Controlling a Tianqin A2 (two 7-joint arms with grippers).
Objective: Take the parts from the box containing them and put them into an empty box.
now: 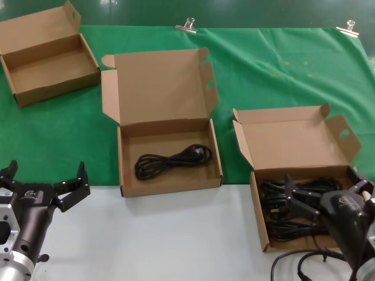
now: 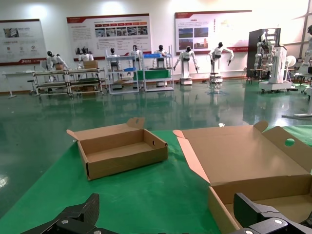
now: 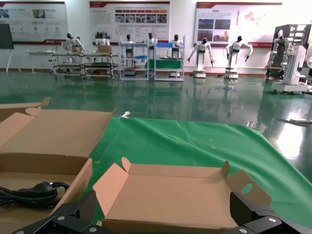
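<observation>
The source box (image 1: 258,205), with a low wide lid, stands at the right and holds several black coiled cables (image 1: 293,213). My right gripper (image 1: 323,188) is open and hovers just over these cables, holding nothing. In the right wrist view its jaws (image 3: 165,219) stand wide apart before that box's lid (image 3: 180,195). The middle box (image 1: 170,181), with a tall squarish lid, holds one coiled cable (image 1: 173,159), which also shows in the right wrist view (image 3: 34,192). My left gripper (image 1: 47,175) is open and empty over the white table at the front left.
A third, smaller cardboard box (image 1: 50,61) stands empty at the far left on the green cloth (image 1: 269,70); it also shows in the left wrist view (image 2: 122,151). A loose black cable (image 1: 302,260) lies on the white table (image 1: 176,234) in front of the right box.
</observation>
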